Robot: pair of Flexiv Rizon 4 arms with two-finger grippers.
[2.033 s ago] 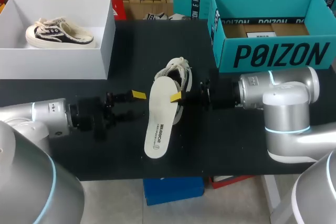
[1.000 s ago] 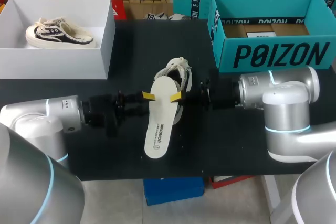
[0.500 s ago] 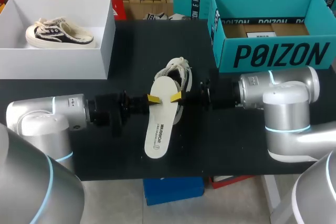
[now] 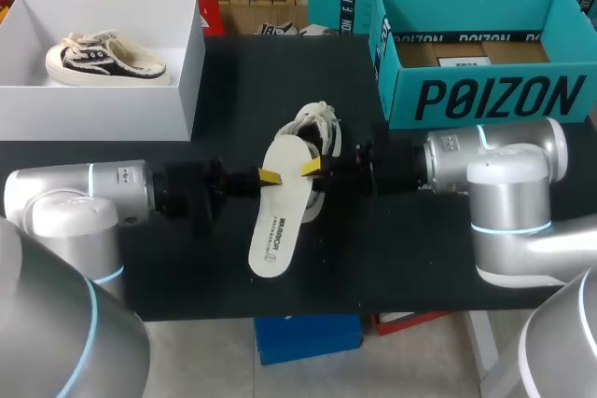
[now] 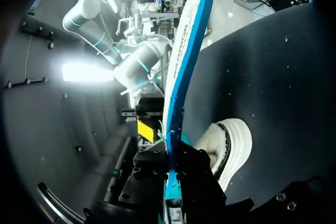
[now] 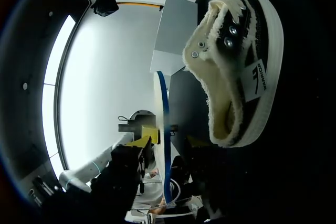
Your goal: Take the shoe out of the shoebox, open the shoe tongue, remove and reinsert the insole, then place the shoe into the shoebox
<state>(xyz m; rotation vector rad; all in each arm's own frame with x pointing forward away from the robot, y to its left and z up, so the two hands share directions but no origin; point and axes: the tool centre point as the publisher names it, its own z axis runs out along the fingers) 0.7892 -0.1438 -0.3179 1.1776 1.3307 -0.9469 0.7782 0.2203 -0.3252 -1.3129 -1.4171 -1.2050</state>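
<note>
Where the two hands meet over the worktop (image 4: 420, 258), the left hand (image 4: 269, 177) is clenched on the insole (image 4: 278, 216); the right hand (image 4: 312, 168) stands released, fingers apart either side of it. The shoe (image 4: 322, 132) sits just beside the right hand; the insole's free end nears the worktop's front edge. Beyond the right hand the teal shoebox (image 4: 485, 95) holds brown card (image 4: 466, 51) with a white label; beyond the left, a white box (image 4: 103, 104) holds another shoe (image 4: 104, 56) — dark print runs along the insole.

Shoe (image 4: 322, 130) mostly hidden beneath insole (image 4: 278, 216), head view.
</note>
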